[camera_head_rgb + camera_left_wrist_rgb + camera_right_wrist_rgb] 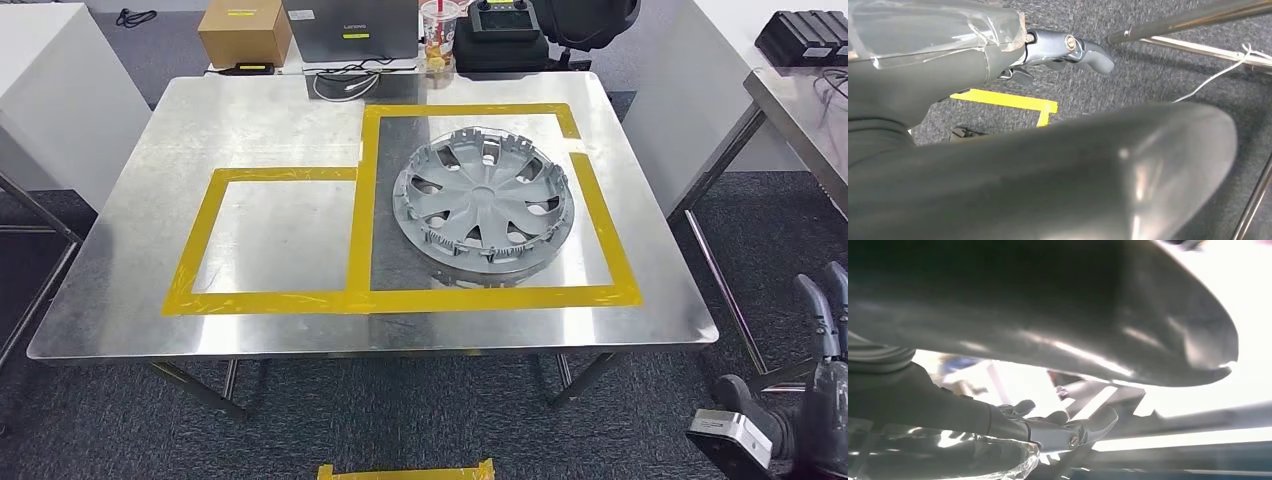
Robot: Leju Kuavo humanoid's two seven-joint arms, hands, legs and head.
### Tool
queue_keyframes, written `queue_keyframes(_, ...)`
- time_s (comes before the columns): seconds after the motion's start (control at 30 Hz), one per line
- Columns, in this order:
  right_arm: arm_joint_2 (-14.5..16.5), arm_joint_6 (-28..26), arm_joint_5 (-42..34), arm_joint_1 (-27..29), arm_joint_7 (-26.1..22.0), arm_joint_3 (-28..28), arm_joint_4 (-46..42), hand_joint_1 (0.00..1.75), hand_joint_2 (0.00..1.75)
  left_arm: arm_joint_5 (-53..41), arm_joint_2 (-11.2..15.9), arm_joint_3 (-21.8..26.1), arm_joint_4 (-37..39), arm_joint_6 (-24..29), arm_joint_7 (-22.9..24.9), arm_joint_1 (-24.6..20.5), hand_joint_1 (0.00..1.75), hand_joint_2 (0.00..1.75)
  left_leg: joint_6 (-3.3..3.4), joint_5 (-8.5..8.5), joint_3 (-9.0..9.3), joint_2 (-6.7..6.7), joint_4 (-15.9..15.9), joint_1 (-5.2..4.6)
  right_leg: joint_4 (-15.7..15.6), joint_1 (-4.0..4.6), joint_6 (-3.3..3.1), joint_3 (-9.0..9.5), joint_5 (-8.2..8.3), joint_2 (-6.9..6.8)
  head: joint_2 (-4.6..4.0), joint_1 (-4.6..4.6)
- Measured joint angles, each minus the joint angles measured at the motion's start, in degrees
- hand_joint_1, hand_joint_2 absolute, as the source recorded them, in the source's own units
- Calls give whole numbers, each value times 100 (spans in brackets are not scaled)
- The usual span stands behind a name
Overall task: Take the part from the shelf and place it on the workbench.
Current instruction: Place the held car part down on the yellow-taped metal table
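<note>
A grey wheel cover (484, 197) lies flat on the steel workbench (140, 250), inside the right-hand one of two yellow-taped rectangles; the left rectangle (275, 235) holds nothing. My right hand (825, 330) is low beside the bench's right front corner, off the table, fingers apart and pointing up with nothing in them; the right wrist view shows the same hand (1063, 427) empty. In the left wrist view my left hand (1068, 50) hangs over the dark carpet, fingers loosely extended, holding nothing.
Along the bench's far edge stand a cardboard box (245, 30), a laptop (350, 28), a drink cup (438, 30) and a black controller (500, 15). A second table (800, 100) stands to the right. Yellow tape (405, 470) marks the floor in front. Steel table legs (1188, 25) run near my left hand.
</note>
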Motion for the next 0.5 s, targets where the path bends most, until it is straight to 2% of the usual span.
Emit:
queue_keyframes(0.03,93,100,-4,13,-22,-153,-32,0,0,1,2,1,-12,-11,0,10,0,0,-32,29,-6,4,11,-6,-64,16,-35,31,12,4,0,-5)
queue_keyframes(0.1,277,298,15,24,-49,-417,-71,0,0,8,9,2,-34,-14,1,25,0,0,-90,83,-9,3,13,7,-56,14,-103,-28,82,1,0,-1)
queue_keyframes(0.13,376,444,59,15,-52,-548,-73,0,0,22,11,3,-39,-4,3,31,0,0,-124,16,-27,5,54,22,-61,2,-140,-58,128,-7,0,-4)
queue_keyframes(0.17,484,617,121,0,-49,-696,-68,0,0,44,15,4,-44,13,7,36,0,0,-160,-154,-64,9,179,35,-67,-13,-178,-97,178,-18,0,-4)
queue_keyframes(0.2,588,811,201,-24,-44,-858,-46,0,0,73,17,6,-46,38,14,41,0,0,-199,-423,-127,13,418,50,-71,-28,-206,-150,232,-29,0,-8)
queue_keyframes(0.27,790,1229,398,-96,-47,-1233,88,0,0,139,17,6,-40,95,40,42,0,0,-264,-1002,-269,20,1115,69,-65,-23,-234,-279,337,-39,0,-20)
queue_keyframes(0.3,883,1430,519,-144,-71,-1436,205,0,0,170,17,5,-31,122,57,40,0,0,-280,-1149,-289,22,1412,77,-61,-19,-230,-343,393,-39,0,-23)
queue_keyframes(0.33,975,1612,662,-197,-112,-1641,347,0,0,204,17,5,-17,148,73,39,0,0,-281,-1162,-228,23,1546,82,-57,-14,-224,-406,449,-38,0,-24)
queue_keyframes(0.37,1057,1762,817,-249,-165,-1833,498,0,0,235,17,4,-4,172,88,37,0,0,-268,-1067,-70,23,1483,82,-54,-6,-214,-461,501,-37,0,-25)
queue_keyframes(0.4,1131,1896,983,-298,-212,-2012,651,0,0,263,17,4,9,195,109,36,0,0,-239,-920,186,22,1212,77,-53,2,-201,-506,548,-34,0,-26)
queue_keyframes(0.47,1264,2172,1331,-394,-251,-2325,970,0,0,315,23,3,22,228,159,32,0,0,-142,-792,784,16,367,49,-53,14,-166,-574,629,-32,0,-23)
queue_keyframes(0.5,1317,2340,1529,-443,-238,-2467,1151,0,0,334,26,1,30,243,190,31,0,0,-99,-801,988,13,45,26,-56,13,-134,-593,670,-35,0,-22)
